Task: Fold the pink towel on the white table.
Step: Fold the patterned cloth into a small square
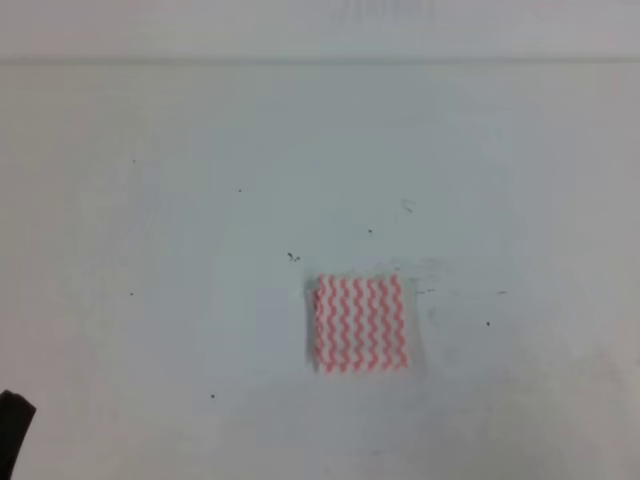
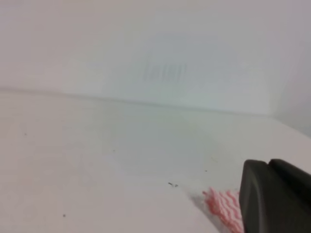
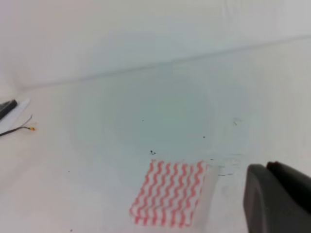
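The pink towel (image 1: 361,323) lies flat on the white table (image 1: 160,250), a small square with wavy stripes just right of centre, with nothing touching it. In the left wrist view my left gripper (image 2: 269,167) is a dark block at the lower right, its two fingers pressed together. It hides part of the pink towel (image 2: 223,206) behind it. My right gripper (image 3: 267,170) looks the same, fingers together, right of the pink towel (image 3: 170,194) and apart from it. A dark bit of the left arm (image 1: 12,430) shows at the bottom left corner of the high view.
The table's far edge (image 1: 320,60) meets a pale wall. At the left edge of the right wrist view lie a dark object (image 3: 7,108) and a thin cable (image 3: 17,128). Tiny dark specks (image 1: 292,258) dot the surface near the towel.
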Motion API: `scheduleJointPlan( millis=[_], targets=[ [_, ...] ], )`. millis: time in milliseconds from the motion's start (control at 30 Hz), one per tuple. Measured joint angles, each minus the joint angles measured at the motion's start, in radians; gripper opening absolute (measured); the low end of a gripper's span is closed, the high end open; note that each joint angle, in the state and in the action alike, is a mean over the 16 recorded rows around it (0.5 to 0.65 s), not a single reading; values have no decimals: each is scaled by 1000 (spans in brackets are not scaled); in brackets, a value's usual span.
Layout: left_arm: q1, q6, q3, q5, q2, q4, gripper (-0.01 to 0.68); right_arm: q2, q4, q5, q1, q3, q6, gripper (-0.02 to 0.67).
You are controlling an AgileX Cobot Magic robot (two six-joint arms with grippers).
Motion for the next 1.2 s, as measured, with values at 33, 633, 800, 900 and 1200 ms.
scheduleJointPlan(
  millis=[33,633,800,900,1200],
  targets=[
    [0,0,13,-7,-16,1,-5,-23,1,-24,0,26,0,-18],
    [0,6,52,-156,-55,0,-5,-130,9,-185,0,206,0,-18],
    [0,6,52,-178,-56,0,-5,-130,-24,-187,0,211,0,-18],
    [0,6,52,-185,-56,0,-5,-130,-52,-192,0,211,0,-18],
    [0,6,48,-199,-59,-7,-6,-131,-150,-173,-34,211,0,-18]
  ],
)
